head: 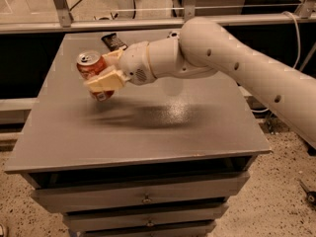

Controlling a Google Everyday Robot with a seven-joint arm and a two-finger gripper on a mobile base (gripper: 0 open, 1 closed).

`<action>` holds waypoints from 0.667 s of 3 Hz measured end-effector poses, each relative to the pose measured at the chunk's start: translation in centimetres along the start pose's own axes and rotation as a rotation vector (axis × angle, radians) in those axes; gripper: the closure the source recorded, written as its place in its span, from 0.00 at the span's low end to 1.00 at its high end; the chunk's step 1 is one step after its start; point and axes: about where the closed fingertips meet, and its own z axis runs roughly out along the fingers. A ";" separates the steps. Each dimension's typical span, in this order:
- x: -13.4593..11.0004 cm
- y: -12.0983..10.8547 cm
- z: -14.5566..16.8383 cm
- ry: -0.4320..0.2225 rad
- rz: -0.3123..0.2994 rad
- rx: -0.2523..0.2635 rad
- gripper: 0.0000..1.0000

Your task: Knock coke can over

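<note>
Claw (100,70) of a white robot arm (237,63) is clamped on the coke can (91,67) near the left edge of the grey tabletop (163,127), toward its far left corner. One pale finger lies across the can's front and the other sits behind it. The can is tilted, its silver top leaning toward the left edge, with a shadow on the surface below; its base is clear of the tabletop. A dark flat object (113,41) lies close to the far edge, just behind the claw. Drawers (143,199) sit beneath the tabletop.
</note>
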 end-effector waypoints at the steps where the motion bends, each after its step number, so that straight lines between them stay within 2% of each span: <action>1: -0.3 -1.2 -5.2 0.288 -0.161 0.005 1.00; 2: 2.9 -1.8 -8.5 0.560 -0.279 -0.050 1.00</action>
